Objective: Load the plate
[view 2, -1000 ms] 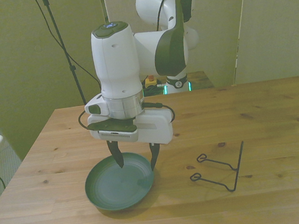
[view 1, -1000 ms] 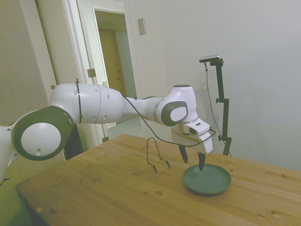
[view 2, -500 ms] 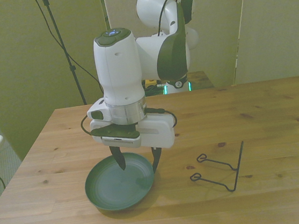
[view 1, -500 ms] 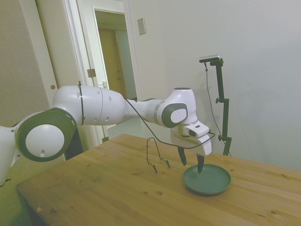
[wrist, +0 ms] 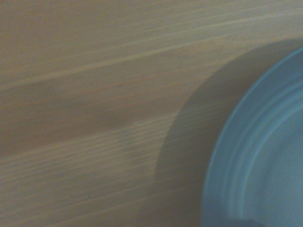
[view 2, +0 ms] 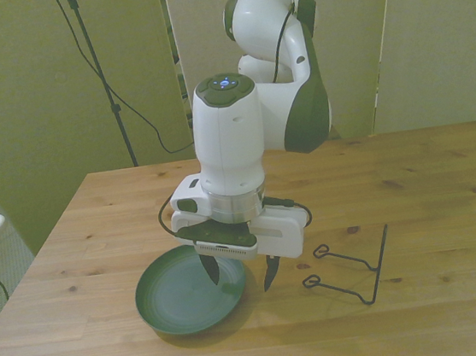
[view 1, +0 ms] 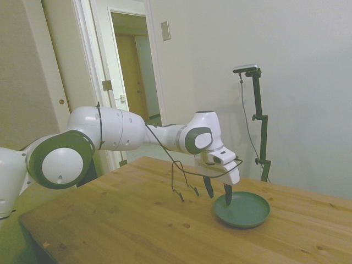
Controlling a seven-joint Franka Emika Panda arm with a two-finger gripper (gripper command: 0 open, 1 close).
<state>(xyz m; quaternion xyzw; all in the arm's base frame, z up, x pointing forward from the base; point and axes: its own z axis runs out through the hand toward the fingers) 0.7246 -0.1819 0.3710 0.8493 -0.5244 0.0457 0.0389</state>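
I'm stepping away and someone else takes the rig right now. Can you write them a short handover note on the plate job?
End effector: open and empty, fingers pointing down, straddling the plate's rim on the side toward the wire stand; one finger over the plate, the other outside it.
Plate: dark green, flat on the wooden table, nothing on it.
Wire stand: black, on the table at the front view's right of the plate, apart from it, empty.
Done: the arm is in position at the rim.
Left: close on the rim, lift the plate, and load it into the wire stand, probably.
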